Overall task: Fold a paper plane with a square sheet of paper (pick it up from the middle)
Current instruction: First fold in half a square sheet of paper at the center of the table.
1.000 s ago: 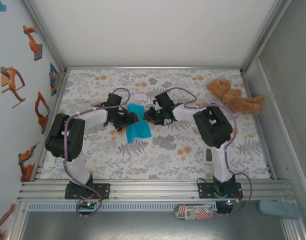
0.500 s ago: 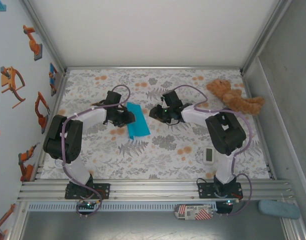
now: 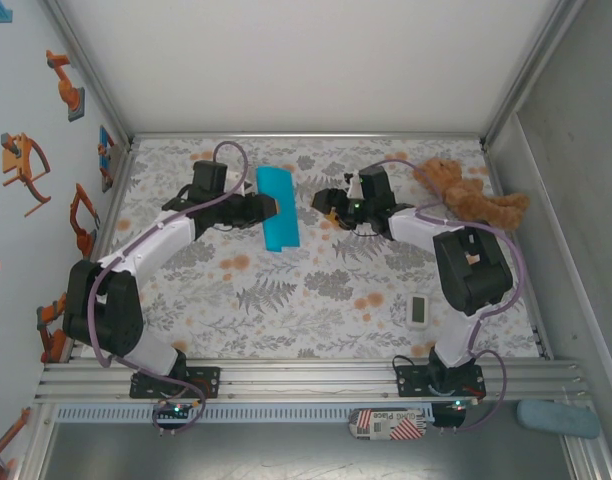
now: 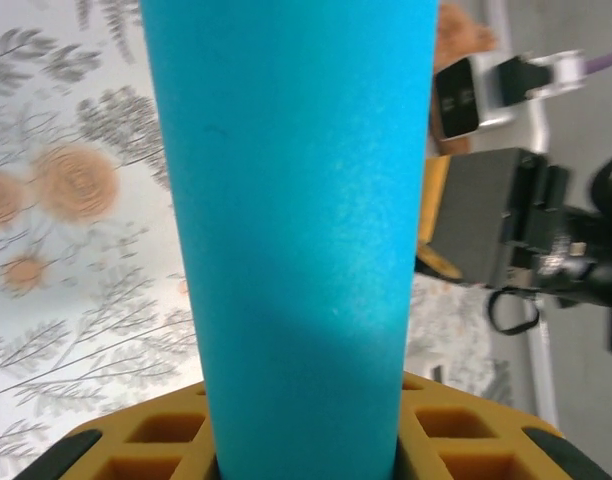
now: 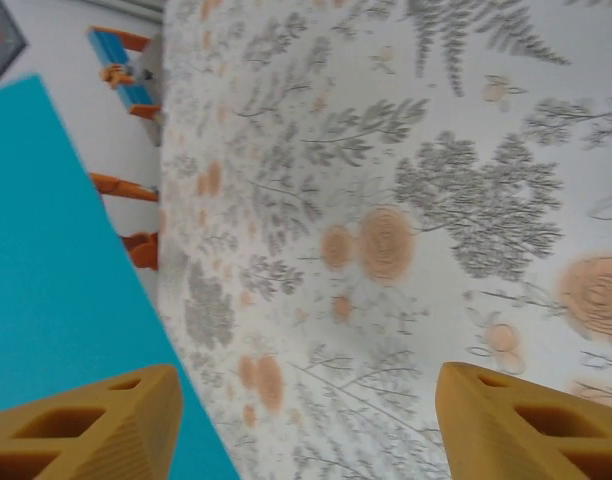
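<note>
The square sheet of paper [image 3: 278, 208] is bright cyan and folded into a long narrow band, lifted over the back middle of the table. My left gripper [image 3: 267, 206] is shut on its left edge. In the left wrist view the paper [image 4: 296, 220] runs up from between the yellow fingers [image 4: 126, 440] of the left gripper [image 4: 304, 445]. My right gripper [image 3: 323, 203] hangs a little to the right of the paper, open and apart from it. Its yellow fingertips [image 5: 96, 425] stand wide with only tablecloth between them [image 5: 306, 430]; the paper [image 5: 46, 280] shows at the left. A paper plane is out of view.
A brown teddy bear [image 3: 471, 192] lies at the back right. A small white timer [image 3: 418, 311] lies near the right arm's base. White walls close the back and sides, and a metal rail [image 3: 306, 378] runs along the near edge.
My left gripper has closed on the paper and carried it toward the back. My right gripper has let go, opened and drawn off to the right.
</note>
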You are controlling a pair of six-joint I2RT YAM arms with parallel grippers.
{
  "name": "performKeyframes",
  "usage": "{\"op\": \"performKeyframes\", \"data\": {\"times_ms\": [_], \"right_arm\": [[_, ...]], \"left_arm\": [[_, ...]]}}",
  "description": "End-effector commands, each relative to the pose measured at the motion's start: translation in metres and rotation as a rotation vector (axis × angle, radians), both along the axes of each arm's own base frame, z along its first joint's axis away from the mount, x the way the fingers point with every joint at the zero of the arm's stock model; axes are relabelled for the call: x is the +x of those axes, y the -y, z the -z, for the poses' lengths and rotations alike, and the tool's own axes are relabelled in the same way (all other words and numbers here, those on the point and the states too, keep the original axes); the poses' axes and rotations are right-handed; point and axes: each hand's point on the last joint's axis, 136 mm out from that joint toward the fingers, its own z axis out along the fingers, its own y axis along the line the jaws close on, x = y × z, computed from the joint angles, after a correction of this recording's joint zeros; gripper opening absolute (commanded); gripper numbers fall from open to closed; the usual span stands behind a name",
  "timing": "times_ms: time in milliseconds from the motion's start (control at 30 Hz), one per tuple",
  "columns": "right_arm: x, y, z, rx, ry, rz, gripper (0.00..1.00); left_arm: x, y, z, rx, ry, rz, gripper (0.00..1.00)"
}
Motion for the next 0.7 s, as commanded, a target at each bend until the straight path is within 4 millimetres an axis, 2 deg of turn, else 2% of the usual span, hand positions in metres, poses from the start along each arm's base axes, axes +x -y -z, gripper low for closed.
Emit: {"op": "performKeyframes", "data": {"times_ms": [0, 167, 400, 667], "right_arm": [[0.001, -0.016, -0.056, 0.119, 0.125, -0.099, 0.74], [0.003, -0.024, -0.083, 0.181, 0.179, -0.134, 0.80], [0.010, -0.023, -0.090, 0.199, 0.169, -0.115, 0.79], [0.006, -0.040, -0.111, 0.321, 0.158, -0.236, 0.78]], "left_arm": [[0.004, 0.008, -0.036, -0.124, 0.022, 0.032, 0.35], [0.015, 0.006, -0.050, -0.223, -0.015, 0.005, 0.35], [0.021, 0.002, -0.056, -0.264, -0.037, -0.005, 0.34], [0.021, 0.007, -0.067, -0.313, -0.049, 0.027, 0.34]]}}
